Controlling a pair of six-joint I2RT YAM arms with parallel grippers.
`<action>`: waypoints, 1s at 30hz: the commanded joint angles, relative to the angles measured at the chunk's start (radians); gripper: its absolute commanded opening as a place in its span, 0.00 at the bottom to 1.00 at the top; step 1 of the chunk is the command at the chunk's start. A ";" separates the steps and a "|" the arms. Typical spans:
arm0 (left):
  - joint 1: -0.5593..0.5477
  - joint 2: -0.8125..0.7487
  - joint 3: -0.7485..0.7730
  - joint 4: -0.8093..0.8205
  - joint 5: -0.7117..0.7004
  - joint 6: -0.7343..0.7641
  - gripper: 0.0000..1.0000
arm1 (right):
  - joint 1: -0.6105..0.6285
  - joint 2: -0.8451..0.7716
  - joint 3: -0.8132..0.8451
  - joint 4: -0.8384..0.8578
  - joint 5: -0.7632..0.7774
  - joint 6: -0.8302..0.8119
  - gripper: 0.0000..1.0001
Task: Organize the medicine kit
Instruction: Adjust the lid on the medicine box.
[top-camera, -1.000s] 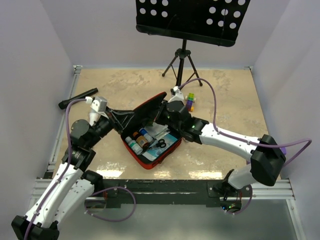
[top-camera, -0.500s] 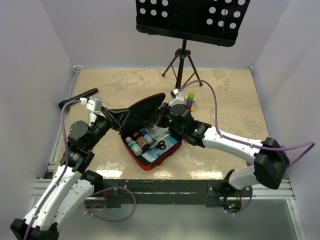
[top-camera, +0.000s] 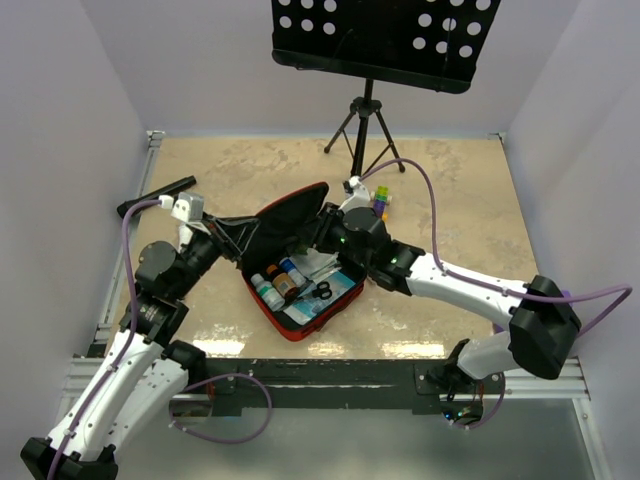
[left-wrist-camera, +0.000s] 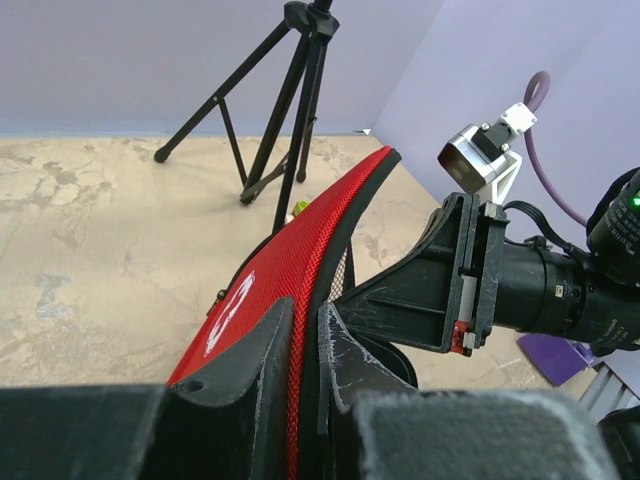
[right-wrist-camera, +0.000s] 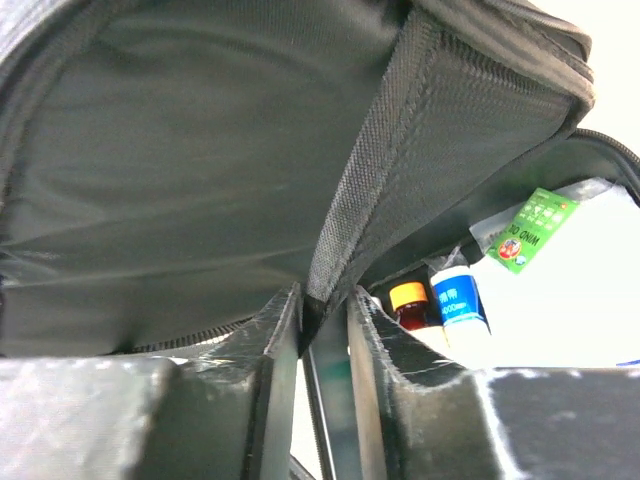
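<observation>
The medicine kit (top-camera: 300, 300) lies open at mid-table, a red case with its black-lined lid (top-camera: 285, 215) raised. Inside lie small bottles (top-camera: 275, 283), with scissors (top-camera: 322, 290) on packets beside them. My left gripper (top-camera: 237, 232) is shut on the lid's left edge; in the left wrist view its jaws (left-wrist-camera: 305, 320) pinch the red lid (left-wrist-camera: 300, 240). At the lid's right edge, my right gripper (top-camera: 322, 226) has its jaws (right-wrist-camera: 325, 300) slightly apart. The lid's black seam (right-wrist-camera: 370, 190) hangs between them, against the left finger. An orange-capped bottle (right-wrist-camera: 410, 298) and a blue-labelled one (right-wrist-camera: 458, 298) show behind.
A black flashlight (top-camera: 155, 196) lies at the far left. A music stand on a tripod (top-camera: 368, 115) rises at the back, and coloured blocks (top-camera: 381, 200) sit behind the right gripper. A green packet (right-wrist-camera: 535, 228) lies in the case. Walls close in both sides.
The right gripper's jaws have parted off the lid's seam. The lid's left edge has moved a little left with the left gripper, showing more black lining.
</observation>
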 joint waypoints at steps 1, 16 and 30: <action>0.016 0.010 0.011 -0.061 -0.046 0.031 0.00 | -0.001 -0.009 0.048 -0.044 -0.007 -0.025 0.31; 0.016 0.039 0.025 -0.043 0.009 0.102 0.00 | -0.001 -0.081 0.058 -0.090 0.008 -0.021 0.47; 0.016 0.056 0.022 -0.043 0.020 0.111 0.00 | -0.004 -0.194 0.062 -0.392 0.282 0.024 0.52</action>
